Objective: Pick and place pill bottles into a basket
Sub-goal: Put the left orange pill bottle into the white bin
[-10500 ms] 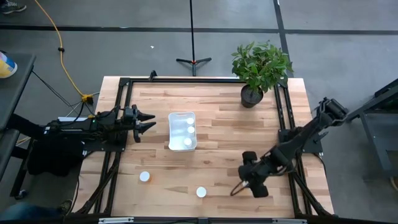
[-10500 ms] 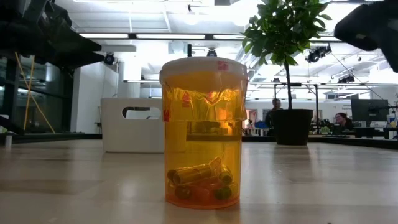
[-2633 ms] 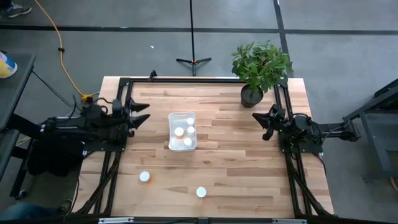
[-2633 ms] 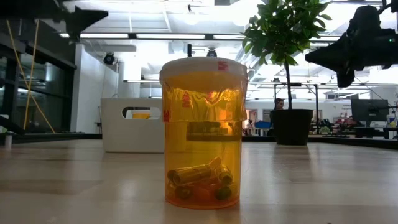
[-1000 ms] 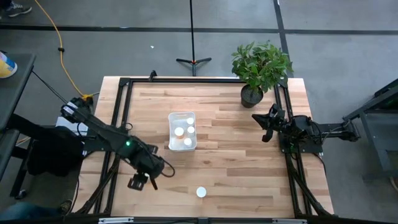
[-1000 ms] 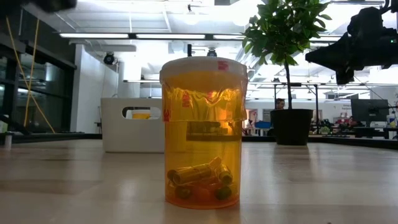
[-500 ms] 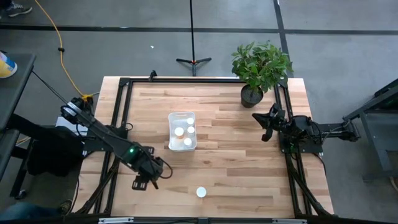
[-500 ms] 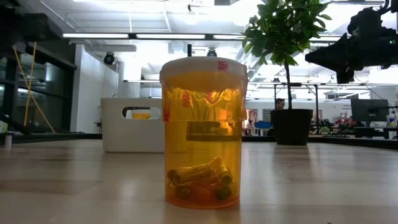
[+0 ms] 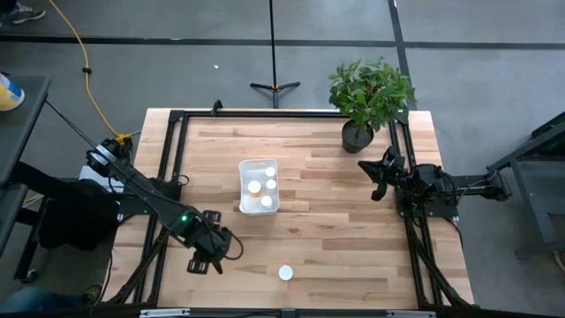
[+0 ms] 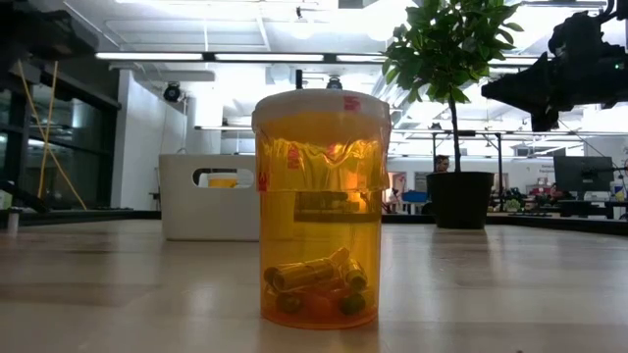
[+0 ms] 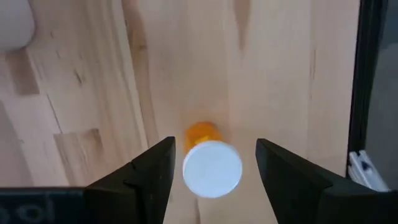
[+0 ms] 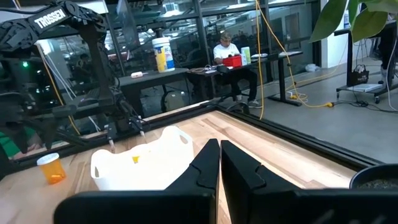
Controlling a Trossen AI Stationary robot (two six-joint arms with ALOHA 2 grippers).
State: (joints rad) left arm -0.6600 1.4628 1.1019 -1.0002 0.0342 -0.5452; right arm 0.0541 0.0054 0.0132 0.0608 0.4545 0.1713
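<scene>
My left gripper (image 9: 206, 262) hangs open over the table's near left part, fingers pointing down. A pill bottle (image 11: 212, 169), orange with a white cap, stands upright between its fingers (image 11: 155, 171), with a gap to each side. In the high view the gripper hides this bottle. A second pill bottle (image 9: 285, 273) stands near the front edge and fills the low view (image 10: 321, 211). The white basket (image 9: 259, 162) sits mid-table with four white caps (image 9: 265, 201) in it. My right gripper (image 9: 375, 177) rests shut at the right side (image 12: 219, 165).
A potted plant (image 9: 357, 137) stands at the far right corner. Black frame rails (image 9: 168, 177) run along the table's left and right sides, one close beside the left gripper (image 11: 364, 93). Bare wood lies between the basket and the right arm.
My left gripper has moved a good way toward the table's near edge above the near-left pill bottle. The right arm has moved from the near right to the right side; the basket and the other bottle have kept still.
</scene>
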